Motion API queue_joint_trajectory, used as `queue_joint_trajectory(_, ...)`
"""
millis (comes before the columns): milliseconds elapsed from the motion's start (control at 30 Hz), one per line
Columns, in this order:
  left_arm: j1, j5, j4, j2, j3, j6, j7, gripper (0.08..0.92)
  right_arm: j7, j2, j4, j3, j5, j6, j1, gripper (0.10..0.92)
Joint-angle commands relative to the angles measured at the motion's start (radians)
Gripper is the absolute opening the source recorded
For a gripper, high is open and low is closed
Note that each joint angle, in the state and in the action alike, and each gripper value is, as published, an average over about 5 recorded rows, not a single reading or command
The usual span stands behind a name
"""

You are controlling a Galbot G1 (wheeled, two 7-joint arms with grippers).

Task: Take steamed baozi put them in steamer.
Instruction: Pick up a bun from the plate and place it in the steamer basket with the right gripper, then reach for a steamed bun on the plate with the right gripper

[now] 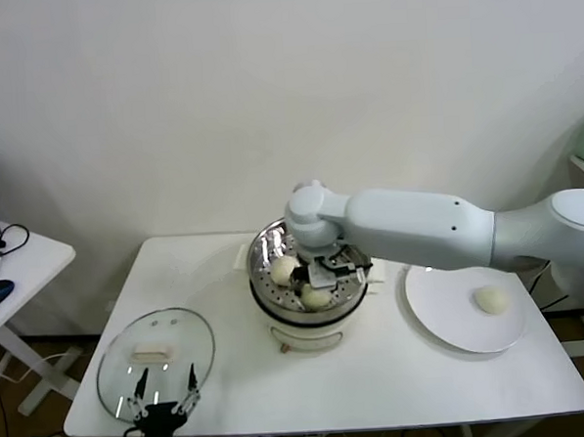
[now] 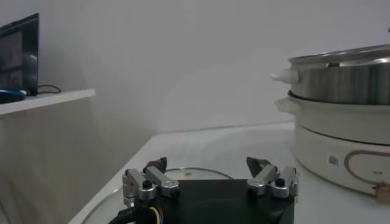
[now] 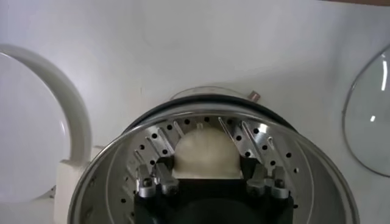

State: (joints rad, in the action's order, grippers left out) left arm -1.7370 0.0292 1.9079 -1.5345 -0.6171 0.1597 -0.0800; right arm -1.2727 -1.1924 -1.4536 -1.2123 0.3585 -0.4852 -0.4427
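Two smooth cream baozi (image 1: 284,269) sit in the shiny steamer (image 1: 261,251), one on the plate (image 1: 444,318). The right gripper (image 3: 209,178) clasps one bun (image 3: 206,153); the left gripper (image 2: 211,174) stands open over the lid (image 1: 118,360).

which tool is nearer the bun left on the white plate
Right. The right tool is down in the steamer, at the buns there; the left tool sits at the table's front-left by the glass lid.

The steamer (image 1: 306,296) stands at the centre of the worktop (image 1: 379,380). Two baozi (image 1: 284,269) lie on its perforated tray. The plate (image 1: 444,313) lies to its right, carrying one baozi (image 1: 492,300). The glass lid (image 1: 155,361) lies front-left, near the worktop edge.
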Motion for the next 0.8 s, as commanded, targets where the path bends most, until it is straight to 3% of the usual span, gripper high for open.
queue_joint_trajectory(33, 0.0, -0.005, -0.003, -0.001, 0.003, -0.003, 0.0, 0.823, 0.01, -0.006, 0.003, 0.005, 0.016, -0.012, 0.021, 0.709)
queue_joint_trajectory(267, 0.004, -0.004, -0.005, -0.001, 0.003, -0.004, 0.0, 0.823, 0.016, 0.007, -0.003, 0.007, 0.018, -0.013, 0.021, 0.812)
queue_joint_trajectory(800, 0.009, 0.004, 0.005, 0.003, 0.005, -0.01, 0.002, 0.823, -0.019, 0.109, 0.029, 0.089, -0.084, -0.009, -0.099, 0.823)
